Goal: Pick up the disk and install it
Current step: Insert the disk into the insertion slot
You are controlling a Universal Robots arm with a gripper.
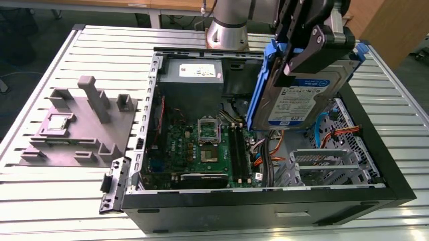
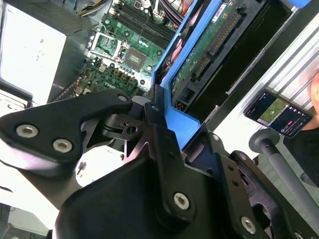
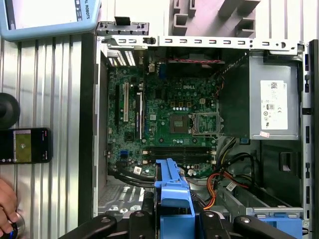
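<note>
The gripper (image 1: 296,61) clamps the disk (image 1: 298,103) by its blue rail (image 2: 180,122), on edge above the case's (image 1: 268,198) cage (image 1: 325,160) side. The disk is likely rigid, fairly heavy and shock-sensitive, so the rails are the safest hold.

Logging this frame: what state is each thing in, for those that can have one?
disk: held above the case, tilted on edge, not yet installed.
gripper: shut on the disk's blue rail.
computer case: lying on its side, side panel off, open.
drive cage: empty.
phone: screen lit.
</note>
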